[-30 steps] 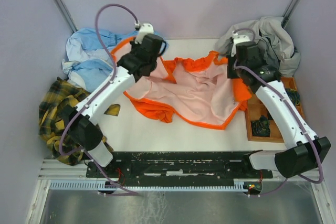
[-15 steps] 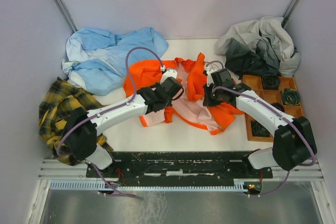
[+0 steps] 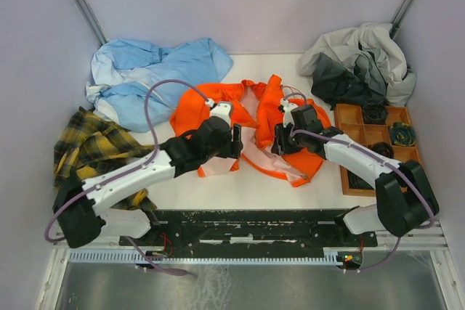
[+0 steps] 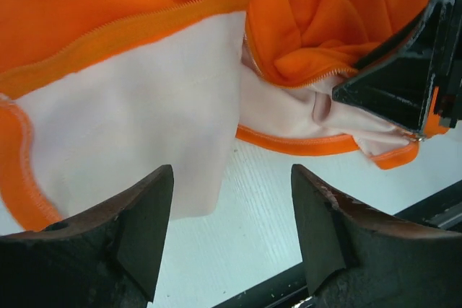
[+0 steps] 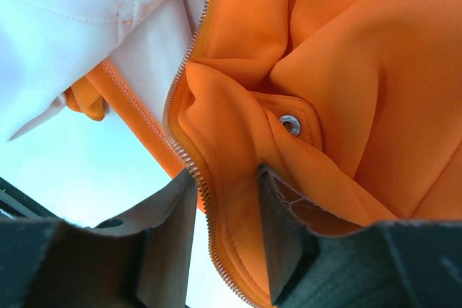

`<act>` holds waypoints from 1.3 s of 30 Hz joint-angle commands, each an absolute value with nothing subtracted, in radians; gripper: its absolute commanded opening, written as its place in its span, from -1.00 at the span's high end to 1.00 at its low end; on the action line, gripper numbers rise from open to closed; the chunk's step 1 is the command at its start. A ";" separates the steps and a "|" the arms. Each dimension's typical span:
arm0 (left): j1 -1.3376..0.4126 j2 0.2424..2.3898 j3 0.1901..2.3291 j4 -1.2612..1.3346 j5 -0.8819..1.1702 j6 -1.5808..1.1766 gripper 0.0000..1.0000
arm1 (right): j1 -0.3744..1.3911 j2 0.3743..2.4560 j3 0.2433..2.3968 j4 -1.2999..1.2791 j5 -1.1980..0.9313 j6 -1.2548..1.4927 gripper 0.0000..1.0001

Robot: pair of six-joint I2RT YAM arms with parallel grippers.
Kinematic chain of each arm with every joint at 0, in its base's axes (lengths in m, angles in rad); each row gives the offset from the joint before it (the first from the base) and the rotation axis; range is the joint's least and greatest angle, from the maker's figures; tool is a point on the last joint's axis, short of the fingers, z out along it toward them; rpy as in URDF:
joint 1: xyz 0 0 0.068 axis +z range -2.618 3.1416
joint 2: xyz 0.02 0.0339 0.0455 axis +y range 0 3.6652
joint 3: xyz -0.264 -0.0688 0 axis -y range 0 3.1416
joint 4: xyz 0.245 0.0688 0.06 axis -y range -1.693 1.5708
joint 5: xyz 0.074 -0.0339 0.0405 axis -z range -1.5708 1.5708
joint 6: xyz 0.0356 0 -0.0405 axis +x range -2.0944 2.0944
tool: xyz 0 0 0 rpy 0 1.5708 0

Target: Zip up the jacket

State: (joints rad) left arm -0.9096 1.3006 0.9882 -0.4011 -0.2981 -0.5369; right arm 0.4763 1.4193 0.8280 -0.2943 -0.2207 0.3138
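Jacket [image 3: 195,107]: I've pulled it from spread-out to bunched at centre, left gripper [image 4: 231,178] and right gripper [image 5: 224,196] now both parted, holding nothing; zipper [image 5: 189,55] unjoined, re-grasp needed.

The left end effector [image 4: 231,192] hovers, jaws apart, over the jacket [image 4: 130,113] — pink lining, orange hem — on the white bench [image 4: 267,210].

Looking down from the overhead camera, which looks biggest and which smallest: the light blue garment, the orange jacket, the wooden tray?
1. light blue garment and orange jacket: they cover much the same area. The jacket is bunched up and partly hidden, so I won't rank one over the other.
2. wooden tray: clearly the smallest, though partly covered too.
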 commanded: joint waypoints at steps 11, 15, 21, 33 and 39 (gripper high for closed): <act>-0.545 0.921 0.594 -0.124 -0.184 -0.714 -0.58 | 0.534 1.188 0.730 -0.105 -0.201 0.351 -0.31; -0.455 0.920 0.535 -0.058 -0.121 -0.738 -0.63 | 0.549 1.173 0.708 -0.079 -0.204 0.354 -0.40; -0.346 1.005 0.447 0.117 0.139 -0.791 -0.52 | 0.555 1.146 0.675 -0.064 -0.168 0.348 -0.48; -0.360 0.954 0.430 0.142 0.283 -0.759 0.23 | 0.556 1.110 0.637 -0.045 -0.077 0.359 -0.53; -0.527 0.942 0.459 0.067 0.185 -0.706 0.38 | 0.556 1.144 0.647 -0.036 -0.094 0.363 -0.54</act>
